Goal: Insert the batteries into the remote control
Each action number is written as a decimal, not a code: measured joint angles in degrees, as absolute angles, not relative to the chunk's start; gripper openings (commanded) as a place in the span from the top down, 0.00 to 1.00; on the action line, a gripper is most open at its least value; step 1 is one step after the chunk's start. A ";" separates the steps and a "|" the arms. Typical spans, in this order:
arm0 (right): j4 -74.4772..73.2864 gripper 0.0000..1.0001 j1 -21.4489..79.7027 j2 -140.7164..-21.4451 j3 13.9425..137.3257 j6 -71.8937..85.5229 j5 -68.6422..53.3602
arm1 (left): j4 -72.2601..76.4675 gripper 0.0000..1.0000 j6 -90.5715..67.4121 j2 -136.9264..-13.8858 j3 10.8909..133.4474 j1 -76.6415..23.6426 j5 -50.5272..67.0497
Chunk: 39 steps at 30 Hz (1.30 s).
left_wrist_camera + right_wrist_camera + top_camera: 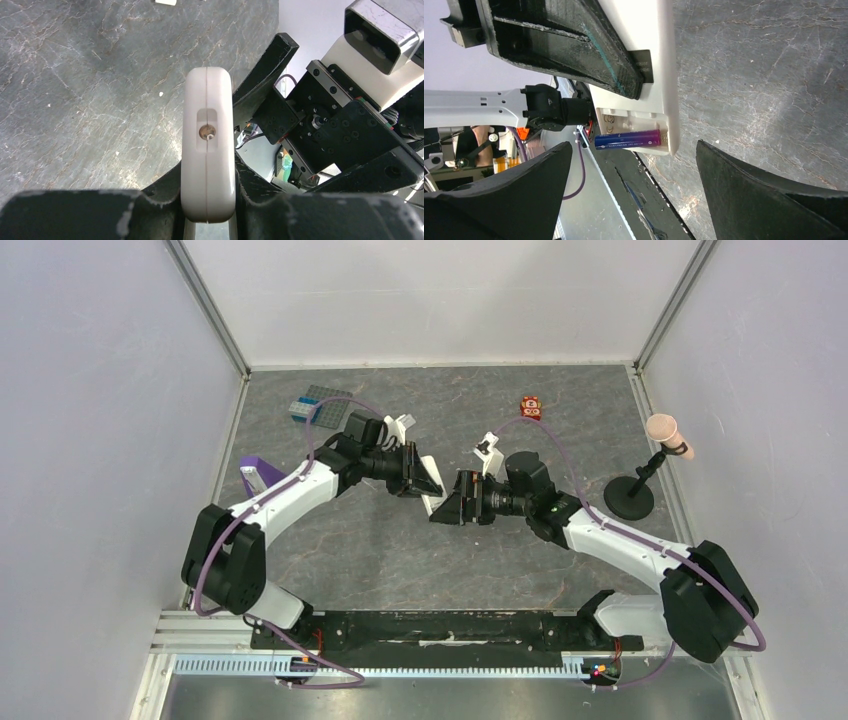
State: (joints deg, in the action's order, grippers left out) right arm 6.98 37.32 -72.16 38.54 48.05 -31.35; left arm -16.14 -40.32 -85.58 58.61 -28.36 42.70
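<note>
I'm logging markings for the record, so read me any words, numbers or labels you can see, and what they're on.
No text is legible.
Bluish-purple battery: a line of pale print, too small to read.
Dark label on the remote control: tiny print, blurred.
Battery bay: raised marks, not readable.

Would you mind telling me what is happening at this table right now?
The left gripper is shut on the small white rectangular remote control, its battery compartment open. One bluish-purple cylindrical battery lies in that compartment; the slot beside it looks empty. The right gripper hovers open and empty close to the compartment. No second battery shows in any view.
</note>
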 measured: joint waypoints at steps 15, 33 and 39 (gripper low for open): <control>11.92 0.22 35.29 -72.16 36.18 51.07 -34.13 | -16.16 0.98 -40.47 -86.65 58.65 -28.36 45.89; 14.09 0.30 34.96 -72.16 35.70 51.46 -35.90 | -16.16 0.98 -40.47 -86.70 58.67 -28.36 46.68; 14.00 0.31 34.96 -72.16 35.70 50.63 -35.51 | -16.12 0.98 -40.49 -86.98 58.67 -28.36 46.65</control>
